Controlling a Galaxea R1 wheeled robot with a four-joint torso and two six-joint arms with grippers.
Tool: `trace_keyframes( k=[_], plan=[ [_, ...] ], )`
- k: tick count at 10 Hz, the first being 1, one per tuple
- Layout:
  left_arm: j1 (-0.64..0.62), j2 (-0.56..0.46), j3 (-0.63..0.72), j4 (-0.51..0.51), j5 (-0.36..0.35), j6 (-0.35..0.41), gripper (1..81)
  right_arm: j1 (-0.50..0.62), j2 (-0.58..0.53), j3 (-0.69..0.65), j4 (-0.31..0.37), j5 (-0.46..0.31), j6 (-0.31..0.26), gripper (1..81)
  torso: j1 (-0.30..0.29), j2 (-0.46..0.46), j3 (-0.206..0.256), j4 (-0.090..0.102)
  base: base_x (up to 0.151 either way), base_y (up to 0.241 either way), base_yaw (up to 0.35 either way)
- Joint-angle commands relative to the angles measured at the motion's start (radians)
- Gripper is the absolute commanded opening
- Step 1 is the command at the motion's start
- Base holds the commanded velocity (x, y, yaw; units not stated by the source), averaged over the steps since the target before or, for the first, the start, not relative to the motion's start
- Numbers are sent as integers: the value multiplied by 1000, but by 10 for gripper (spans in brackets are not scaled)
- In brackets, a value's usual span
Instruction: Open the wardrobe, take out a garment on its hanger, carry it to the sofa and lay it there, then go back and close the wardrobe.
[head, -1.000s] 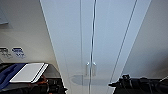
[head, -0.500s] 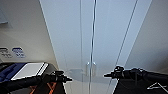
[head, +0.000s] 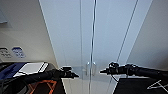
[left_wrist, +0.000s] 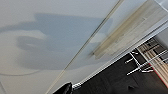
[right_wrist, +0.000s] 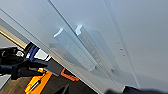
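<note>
1. Right now, in the head view, I have the wardrobe (head: 92, 37) dead ahead with both doors shut and the pair of white handles (head: 90, 68) low on the centre seam. The left gripper (head: 73, 74) reaches in from one side and the right gripper (head: 103, 71) from the other, each level with the handles and just beside them, not yet touching as far as I can judge. A second ago neither arm was raised in front of the doors; half a second ago they had come up but stood wider apart, so both have closed in on the handles since. I read that as the approach to opening the doors, the first step, with everything else in the task undone. Both sets of jaws are open.

2. From the left wrist view I see the door panel (left_wrist: 50, 37) close up, crossed by a seam and carrying a soft shadow, with dark floor (left_wrist: 112, 80) beyond its lower edge. A dark bit of the arm pokes in at the frame edge; it tells me nothing about the jaws.

3. From the right wrist view the two handles (right_wrist: 82, 50) stand side by side on the doors, close to the camera. Past the door edge the left arm (right_wrist: 22, 67) shows, dark, reaching toward them. The garment stays hidden behind the shut doors.
</note>
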Motion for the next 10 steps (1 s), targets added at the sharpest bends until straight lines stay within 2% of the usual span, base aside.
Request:
trace_keyframes(
  k=[1, 4, 10],
  plan=[
    [-164, 67, -31, -17, -7, -5, 811, 163, 47, -15, 1, 27, 16, 811, 0, 0, 0, 0, 0, 0, 0],
    [-166, 110, -80, -18, -50, -21, 811, 164, 113, -64, 1, 62, 26, 811, 0, 0, 0, 0, 0, 0, 0],
    [-167, 222, -218, -15, -51, -23, 811, 177, 219, -255, 0, 70, 54, 811, 1, 1, -1, 0, 0, 0, 0]
  ],
)
